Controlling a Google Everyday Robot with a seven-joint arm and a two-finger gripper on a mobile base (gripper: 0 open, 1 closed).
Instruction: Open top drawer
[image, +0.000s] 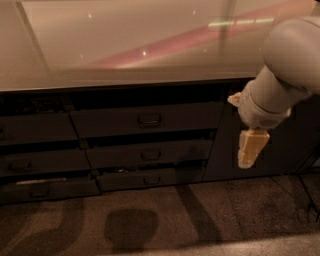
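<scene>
Left-right top drawer (110, 121), front facing camera; tool (248, 156) beyond its right end.

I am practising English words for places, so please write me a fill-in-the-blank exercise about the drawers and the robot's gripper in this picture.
1. In the picture, the gripper hangs to the ___ of the top drawer.
2. The top drawer's handle sits at the ___ of its front.
3. Directly under the top drawer there are ___ narrower drawer fronts.
4. The gripper points ___, toward the floor.

Missing words: right; centre; two; down.
</scene>
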